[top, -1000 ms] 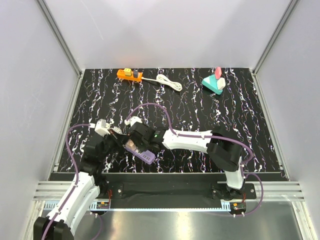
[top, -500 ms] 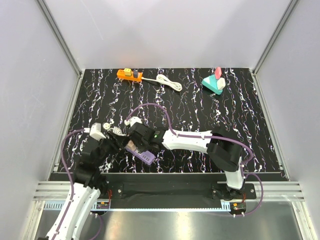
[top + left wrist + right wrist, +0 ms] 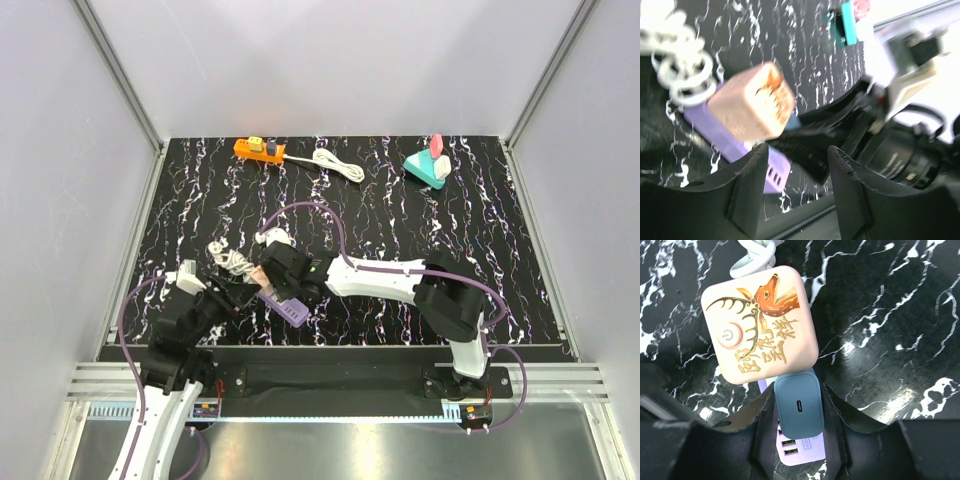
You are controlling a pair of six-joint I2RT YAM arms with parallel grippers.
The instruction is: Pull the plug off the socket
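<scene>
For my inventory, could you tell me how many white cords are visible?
2: one cord beside the far orange strip, one bundle by the purple strip; more may be hidden.

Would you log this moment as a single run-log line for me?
phase: unplugging | right gripper: shut on blue plug | blue plug: on purple strip beside pink cube | left gripper: open, holding nothing

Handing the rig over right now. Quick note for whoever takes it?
Left hand: open, empty, just short of the purple socket strip.
Right hand: shut on the blue plug, a finger on each side.
Strip lies at the near edge of the table, pink cube adapter on it beside the plug, white cord coiled alongside.
Done: plug gripped.
Left: plug looks still seated; probably steady the strip with the left hand, then pull.
</scene>
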